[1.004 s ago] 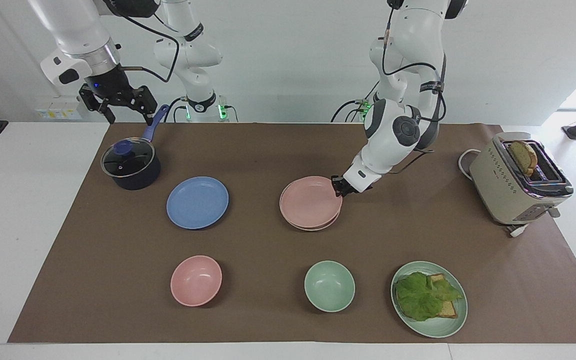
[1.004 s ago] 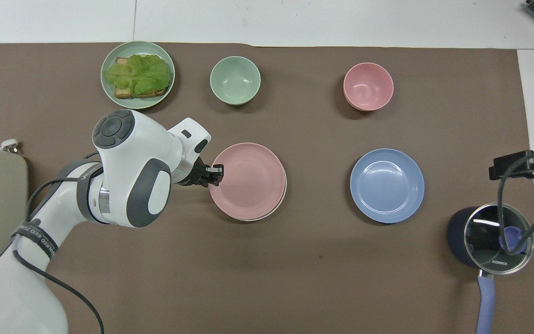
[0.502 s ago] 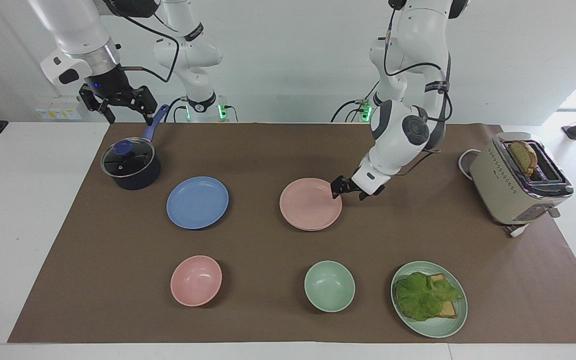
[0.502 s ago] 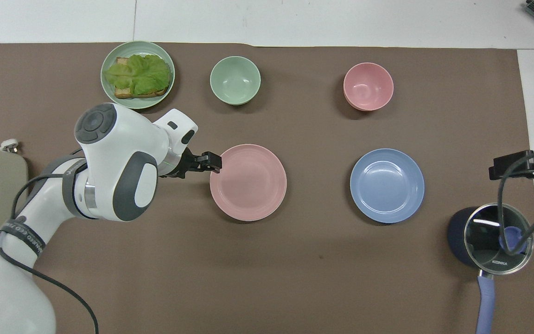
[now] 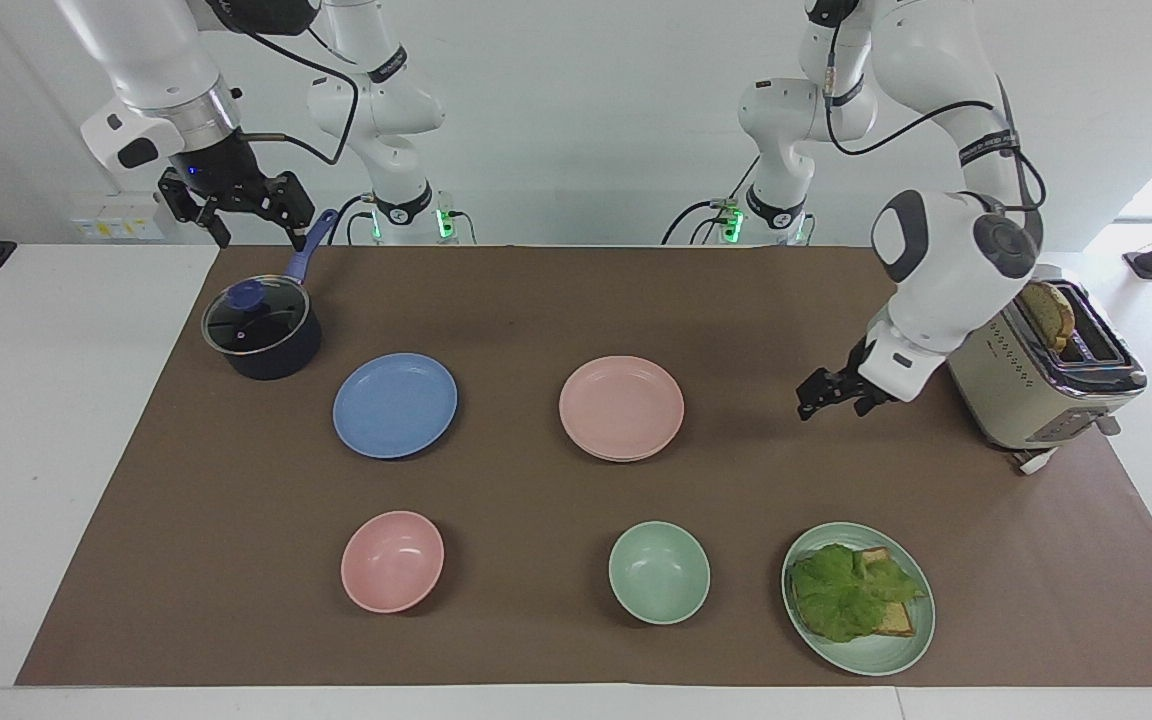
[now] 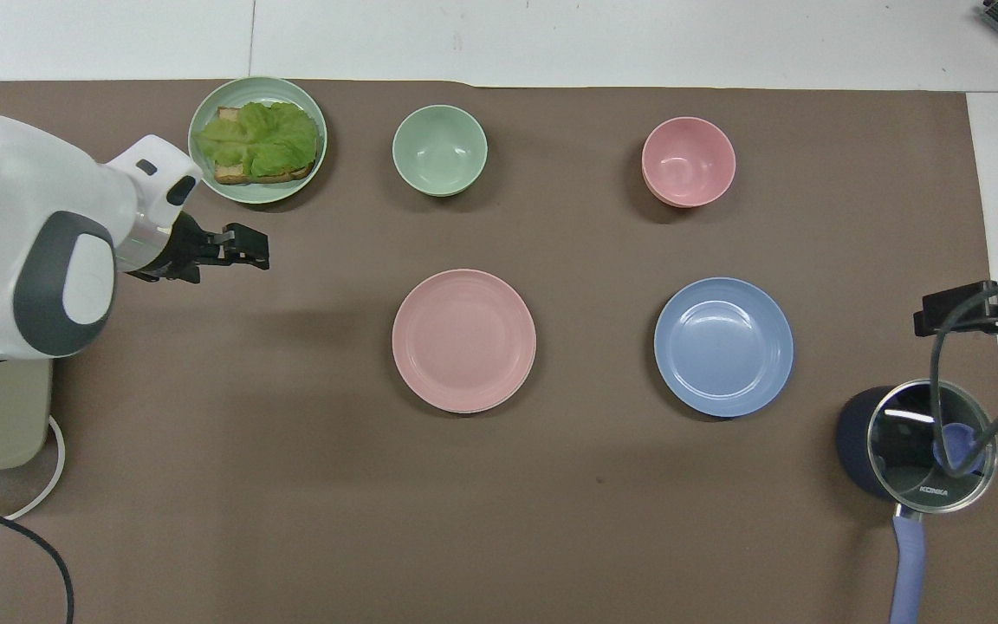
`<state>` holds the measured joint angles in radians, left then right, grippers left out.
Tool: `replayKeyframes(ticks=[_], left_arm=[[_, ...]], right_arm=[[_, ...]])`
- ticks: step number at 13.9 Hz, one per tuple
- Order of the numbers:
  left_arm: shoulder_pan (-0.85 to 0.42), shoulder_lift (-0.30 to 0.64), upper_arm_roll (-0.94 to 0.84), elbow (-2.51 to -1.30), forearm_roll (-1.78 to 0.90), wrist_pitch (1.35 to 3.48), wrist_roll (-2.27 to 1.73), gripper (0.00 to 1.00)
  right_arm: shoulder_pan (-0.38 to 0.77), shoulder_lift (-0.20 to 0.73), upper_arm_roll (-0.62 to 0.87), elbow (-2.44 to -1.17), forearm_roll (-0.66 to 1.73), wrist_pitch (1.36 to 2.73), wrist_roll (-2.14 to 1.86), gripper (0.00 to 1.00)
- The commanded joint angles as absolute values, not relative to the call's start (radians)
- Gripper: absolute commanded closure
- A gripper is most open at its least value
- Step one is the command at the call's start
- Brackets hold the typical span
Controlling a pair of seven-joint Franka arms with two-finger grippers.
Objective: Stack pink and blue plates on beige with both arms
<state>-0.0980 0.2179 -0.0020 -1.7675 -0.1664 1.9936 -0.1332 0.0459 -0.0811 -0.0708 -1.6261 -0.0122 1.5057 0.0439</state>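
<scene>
Pink plate [image 5: 622,405] now stacked on beige plate [image 5: 636,454], mid-frame, only a beige sliver visible under the lower rim. Left gripper [image 5: 824,392] let go, jaws wide and empty, pulled back toward the toaster [image 5: 1036,370] at right of frame; 1 s ago pinching the pink rim, plate tilted. Step 1 of 2 looks done. Blue plate [image 5: 395,404] unmoved, left of center. Right gripper [image 5: 236,205] waiting, wide open, over pot [image 5: 261,328], upper left.

The pot lid [image 6: 932,446] bears the brand "KONKA" near its rim.
</scene>
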Motion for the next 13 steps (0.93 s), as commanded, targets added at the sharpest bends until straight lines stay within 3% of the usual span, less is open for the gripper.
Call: replayKeyframes(ticks=[1, 6, 10, 13], left_arm=[[-0.058, 0.213, -0.012, -1.709, -0.092, 1.927, -0.114, 0.0], [-0.04, 0.167, -0.011, -1.68, -0.064, 1.876, -0.057, 0.0], [-0.032, 0.115, -0.005, -1.606, -0.022, 1.723, -0.051, 0.0], [-0.029, 0.126, -0.006, -1.502, -0.018, 1.59, -0.049, 0.0]], right_arm=[[0.037, -0.089, -0.064, -1.629, -0.005, 1.49, 0.011, 0.0], [0.051, -0.107, -0.057, -1.663, 0.002, 1.514, 0.012, 0.0], [0.055, -0.124, -0.057, -1.715, -0.002, 1.591, 0.005, 0.0], [0.055, -0.124, -0.058, -1.718, -0.003, 1.605, 0.006, 0.0]])
